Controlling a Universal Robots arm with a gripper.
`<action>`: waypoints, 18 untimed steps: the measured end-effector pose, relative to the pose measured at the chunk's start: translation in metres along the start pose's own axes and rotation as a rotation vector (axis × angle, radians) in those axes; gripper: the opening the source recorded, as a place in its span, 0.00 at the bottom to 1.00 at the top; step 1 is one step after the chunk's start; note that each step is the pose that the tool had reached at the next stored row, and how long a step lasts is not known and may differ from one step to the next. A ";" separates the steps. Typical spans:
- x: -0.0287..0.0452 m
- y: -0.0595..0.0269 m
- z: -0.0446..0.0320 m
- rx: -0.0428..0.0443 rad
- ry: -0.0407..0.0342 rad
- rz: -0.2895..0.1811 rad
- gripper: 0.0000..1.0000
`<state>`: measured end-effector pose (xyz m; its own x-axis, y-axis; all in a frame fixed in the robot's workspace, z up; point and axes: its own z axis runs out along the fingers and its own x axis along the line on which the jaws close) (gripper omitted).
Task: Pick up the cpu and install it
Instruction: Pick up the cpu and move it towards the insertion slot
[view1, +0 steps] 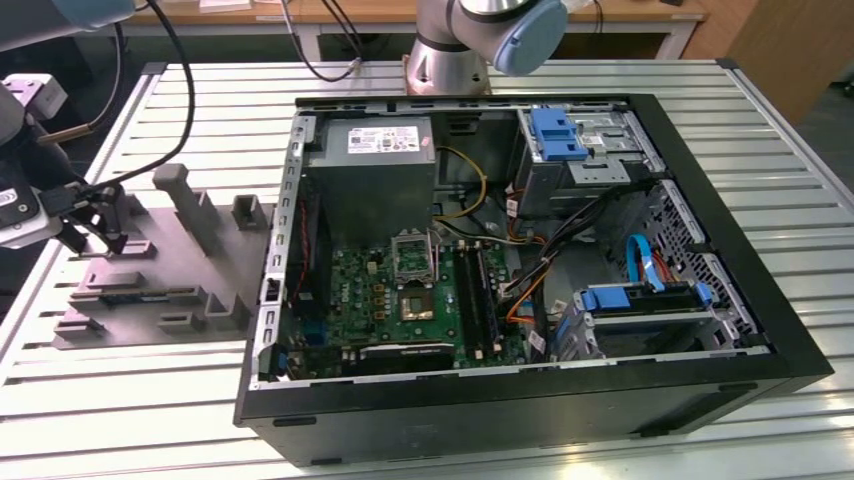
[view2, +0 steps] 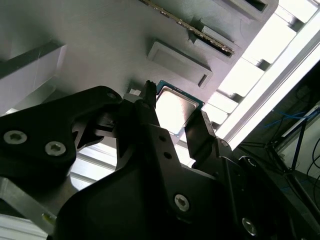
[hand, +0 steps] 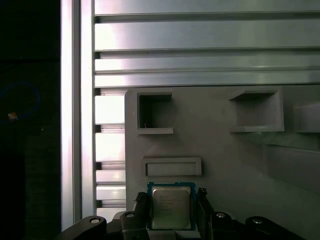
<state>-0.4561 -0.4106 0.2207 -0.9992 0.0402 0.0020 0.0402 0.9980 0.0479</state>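
The cpu, a small pale silvery square with a thin blue-green rim, is held in my gripper over the edge of the grey moulded tray. My gripper is closed on it, its black fingers against two opposite edges of the chip. In the second wrist view the cpu sits between the same two fingers. In the exterior view my gripper is at that view's left, low over the tray, far from the open computer case. On the green motherboard, the metal-framed socket shows a dark centre.
Raised blocks and posts stand on the tray beside my gripper. The open black case holds a power supply, cables and blue drive brackets. The slatted metal table ends just beyond the tray at the exterior view's left.
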 end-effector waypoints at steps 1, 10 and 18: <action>0.0000 0.0000 -0.0003 0.0000 0.0001 0.000 0.48; 0.0000 0.0001 -0.0018 0.0000 0.0000 0.000 0.48; 0.0000 0.0002 -0.0032 0.0002 0.0001 0.000 0.48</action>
<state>-0.4561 -0.4106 0.2240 -0.9992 0.0402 0.0021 0.0402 0.9981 0.0477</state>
